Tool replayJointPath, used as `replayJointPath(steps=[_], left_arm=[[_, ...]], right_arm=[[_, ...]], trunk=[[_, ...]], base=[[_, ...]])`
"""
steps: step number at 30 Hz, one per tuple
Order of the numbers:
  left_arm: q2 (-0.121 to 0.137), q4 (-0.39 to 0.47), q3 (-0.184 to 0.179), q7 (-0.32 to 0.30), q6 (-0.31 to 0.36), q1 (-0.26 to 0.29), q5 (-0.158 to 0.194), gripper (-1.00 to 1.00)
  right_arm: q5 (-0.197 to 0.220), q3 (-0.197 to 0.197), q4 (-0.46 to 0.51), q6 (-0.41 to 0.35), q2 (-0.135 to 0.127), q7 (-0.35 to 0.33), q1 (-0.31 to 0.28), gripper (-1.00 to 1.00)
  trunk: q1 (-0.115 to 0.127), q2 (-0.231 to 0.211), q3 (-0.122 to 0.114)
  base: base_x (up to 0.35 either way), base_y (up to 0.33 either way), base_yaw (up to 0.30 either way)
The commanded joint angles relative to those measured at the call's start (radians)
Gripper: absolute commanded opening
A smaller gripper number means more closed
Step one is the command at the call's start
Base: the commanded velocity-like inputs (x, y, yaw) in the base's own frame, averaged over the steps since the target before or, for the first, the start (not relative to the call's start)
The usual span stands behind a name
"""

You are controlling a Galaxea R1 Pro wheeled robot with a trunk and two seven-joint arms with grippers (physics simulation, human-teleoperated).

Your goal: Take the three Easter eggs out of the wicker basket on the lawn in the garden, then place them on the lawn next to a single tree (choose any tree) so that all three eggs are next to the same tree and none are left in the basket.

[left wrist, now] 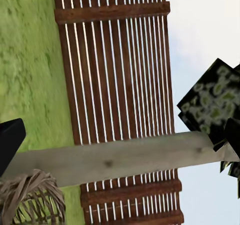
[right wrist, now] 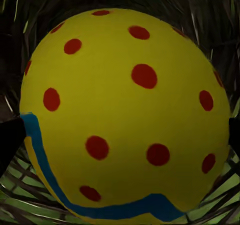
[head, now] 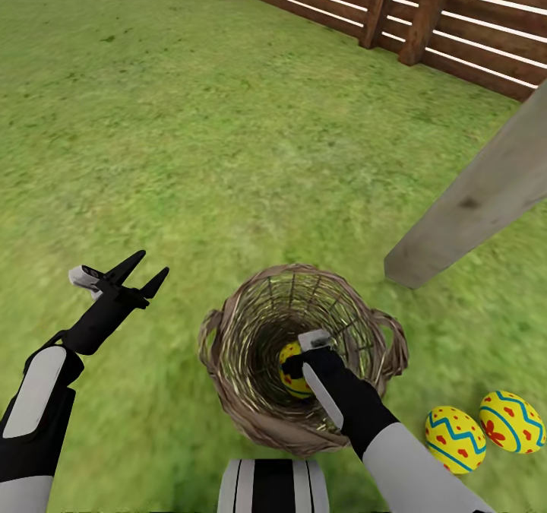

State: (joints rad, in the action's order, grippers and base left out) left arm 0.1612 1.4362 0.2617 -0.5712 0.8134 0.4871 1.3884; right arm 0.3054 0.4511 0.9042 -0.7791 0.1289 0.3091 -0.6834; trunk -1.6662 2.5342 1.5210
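Wicker basket [head: 228,346] sits on the lawn [head: 190,133] with one egg [right wrist: 125,115] inside; my right gripper [head: 292,365] seems clamped on it. Two eggs [head: 454,438] lie beside the tree [head: 471,201]. My left gripper [head: 144,270] hangs spread apart.

Basket [head: 243,414] mouth was open at the top, but the right claw [head: 292,365] and its arm already filled part of it, reaching down onto the last egg [head: 289,357]. In the right wrist view that egg [right wrist: 125,115] sat right up against the claw, wicker wall close all round, so little side room. Tree trunk [head: 471,201] slanted across just right of the basket and blocked that side higher up. Two eggs [head: 454,438] [head: 511,420] lay on the lawn [head: 190,156] to the right of the basket, near each other. Left claw [head: 140,273] hung spread over bare grass, well apart from the basket. Fence [head: 456,19] closed the far side.
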Motion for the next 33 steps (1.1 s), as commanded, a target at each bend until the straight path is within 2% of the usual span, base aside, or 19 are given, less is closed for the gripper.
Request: replayJointPath(steps=[1,2,5,13,16,17,27,29,33], left_arm=[[0.006,-0.006,0.007,-0.007,0.007,-0.005,0.008,1.00],[0.011,-0.012,0.012,-0.012,0.003,-0.011,0.014,1.00],[0.023,-0.006,0.029,-0.013,0.001,-0.028,0.016,1.00],[0.026,-0.007,0.074,-0.018,0.006,-0.073,0.017,1.00],[0.026,-0.007,0.091,-0.018,0.006,-0.082,0.017,1.00],[0.026,-0.007,0.157,-0.018,0.006,-0.082,0.017,1.00],[0.024,-0.007,0.156,-0.018,0.006,-0.082,0.017,1.00],[0.024,-0.007,0.156,-0.018,0.006,-0.082,0.017,1.00],[0.024,-0.005,0.156,-0.018,0.006,-0.082,0.017,1.00]], right_arm=[[0.016,-0.003,-0.006,-0.008,-0.006,0.005,-0.006,1.00],[0.029,-0.008,-0.009,-0.011,0.000,0.010,-0.013,1.00],[0.012,-0.002,0.004,-0.023,0.000,0.011,-0.030,1.00],[0.000,0.003,0.028,-0.068,-0.004,0.010,-0.039,1.00],[0.000,-0.010,0.045,-0.085,-0.003,0.010,-0.042,1.00],[0.000,-0.028,0.071,-0.162,-0.003,0.010,-0.042,1.00],[0.008,-0.040,0.062,-0.164,-0.003,0.000,-0.067,1.00],[0.009,-0.040,0.061,-0.164,-0.002,-0.020,-0.068,1.00],[0.006,-0.040,0.062,-0.163,-0.003,-0.058,-0.068,1.00]], trunk=[[0.000,0.000,0.001],[0.000,0.000,0.001],[0.000,0.000,0.001],[0.000,0.000,0.001],[0.000,0.000,0.001],[0.000,0.000,0.001],[0.000,0.000,0.001],[0.000,0.000,0.001],[-0.002,0.001,0.016]], base=[[0.000,0.000,0.000],[0.000,0.000,0.000],[0.000,0.000,0.000],[-0.144,0.000,0.000],[-0.017,0.000,0.000],[-0.002,0.000,0.000],[0.000,0.000,0.000],[0.000,0.000,0.000],[0.000,0.000,0.000]])
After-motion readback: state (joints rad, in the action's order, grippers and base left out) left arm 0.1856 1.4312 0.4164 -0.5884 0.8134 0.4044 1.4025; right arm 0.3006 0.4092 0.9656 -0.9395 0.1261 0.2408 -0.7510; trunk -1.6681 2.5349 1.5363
